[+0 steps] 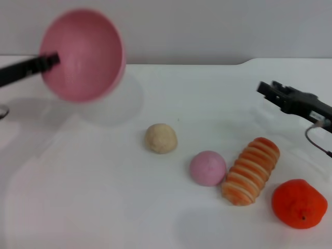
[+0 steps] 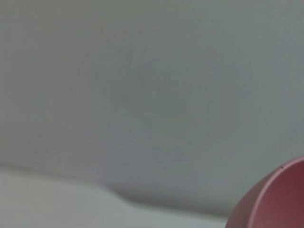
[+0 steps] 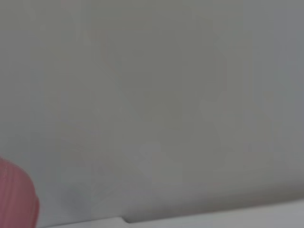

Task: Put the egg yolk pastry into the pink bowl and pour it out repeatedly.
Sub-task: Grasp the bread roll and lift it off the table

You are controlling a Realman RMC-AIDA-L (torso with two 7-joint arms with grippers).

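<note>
Egg yolk pastry lies on the white tabletop, centre of frame, outside any container. Pink bowl is held aloft at upper left, tipped on its side, mouth facing the camera, nothing inside. Left claw grips its rim. Right claw hovers at right edge; open or closed, cannot tell. Pink ball, striped bread and orange fruit sit lower right.

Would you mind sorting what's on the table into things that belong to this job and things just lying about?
Belongs to the job:
- pink bowl, held tipped in the air by the left gripper
- egg yolk pastry, on the table

Just lying about:
- pink ball
- striped bread
- orange fruit
</note>
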